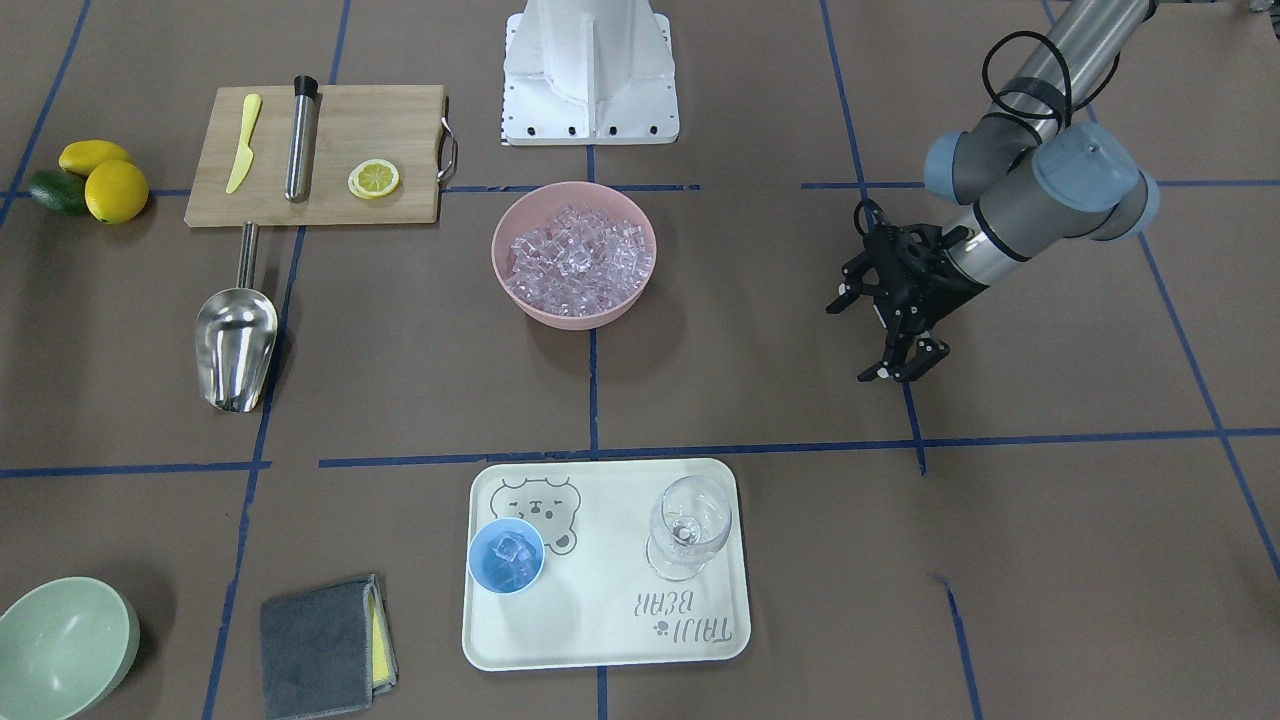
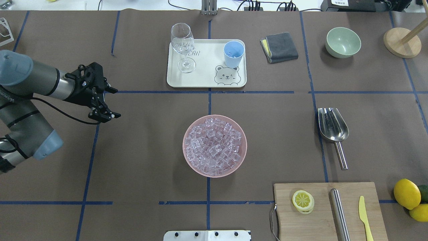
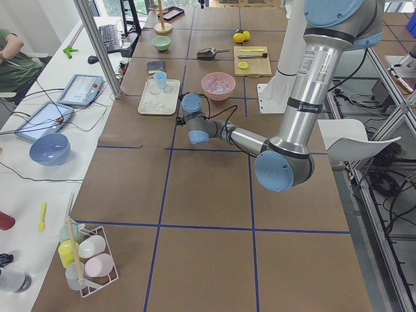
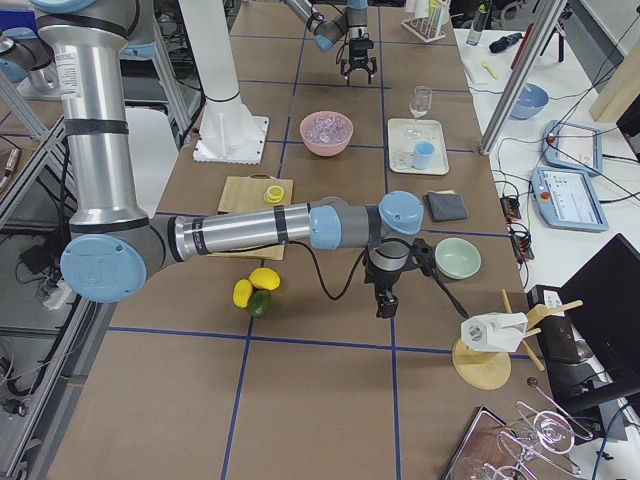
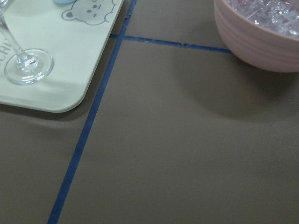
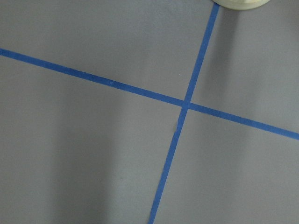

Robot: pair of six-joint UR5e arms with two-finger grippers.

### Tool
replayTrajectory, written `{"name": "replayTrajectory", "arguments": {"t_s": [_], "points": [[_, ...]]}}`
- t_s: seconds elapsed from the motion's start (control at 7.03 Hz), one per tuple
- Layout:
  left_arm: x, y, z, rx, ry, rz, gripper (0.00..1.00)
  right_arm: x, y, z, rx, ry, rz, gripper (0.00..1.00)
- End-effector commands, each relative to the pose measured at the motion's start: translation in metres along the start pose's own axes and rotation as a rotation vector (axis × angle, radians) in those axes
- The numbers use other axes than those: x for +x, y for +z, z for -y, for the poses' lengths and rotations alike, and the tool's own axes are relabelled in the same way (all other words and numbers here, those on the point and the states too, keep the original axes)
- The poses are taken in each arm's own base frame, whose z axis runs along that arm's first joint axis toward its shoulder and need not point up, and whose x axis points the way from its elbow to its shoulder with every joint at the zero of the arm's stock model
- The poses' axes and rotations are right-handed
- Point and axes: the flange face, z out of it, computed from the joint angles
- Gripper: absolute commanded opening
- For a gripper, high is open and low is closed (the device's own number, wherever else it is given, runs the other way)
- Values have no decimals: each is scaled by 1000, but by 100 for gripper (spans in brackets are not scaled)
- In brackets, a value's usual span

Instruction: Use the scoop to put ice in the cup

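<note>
The steel scoop (image 1: 236, 340) (image 2: 333, 125) lies alone on the table, and no gripper holds it. On the cream tray (image 1: 600, 630) (image 2: 204, 75) stands the light-blue cup (image 1: 506, 556) (image 2: 233, 53) with a few ice cubes (image 1: 511, 549) in it. Many more ice cubes (image 1: 575, 255) (image 2: 214, 144) fill the pink bowl (image 1: 560, 312) (image 2: 187, 157) at the table's middle. My left gripper (image 1: 855, 340) (image 2: 113, 103) hovers open and empty, far from the bowl. The right gripper (image 4: 385, 295) shows only in the exterior right view, near the green bowl; it is open and empty.
A clear stemmed glass (image 1: 688, 525) (image 2: 183, 47) shares the tray. A wooden board (image 1: 320, 150) (image 2: 329, 211) carries a lemon slice, a yellow knife and a steel cylinder. Lemons (image 1: 105, 180), a grey cloth (image 1: 320, 645), a green bowl (image 1: 60, 650) and the robot base (image 1: 590, 70) ring the work area.
</note>
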Motion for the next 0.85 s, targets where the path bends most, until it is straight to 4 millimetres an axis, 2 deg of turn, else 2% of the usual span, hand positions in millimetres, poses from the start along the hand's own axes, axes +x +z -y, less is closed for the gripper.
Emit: {"name": "replayTrajectory", "arguments": {"t_s": [0.0,0.14,0.28,0.43,0.57,0.71], "points": [[-58,-44,-16,-59,-71,142,100,16,-1,-18,6,14,18,100],[-82,-65,-21,-61,-56,281,100,16,-1,-18,7,13,18,100],[-84,-65,-31,-82,-52,292,100,16,-1,-18,7,13,18,100],[-97,-79,-39,-87,-69,316,100,16,-1,-18,7,13,18,100],[-109,-93,-59,-124,-132,335,100,16,-2,-16,7,13,15,100],[-132,-115,-80,-188,-239,368,100,16,-2,-16,7,14,12,100]]}}
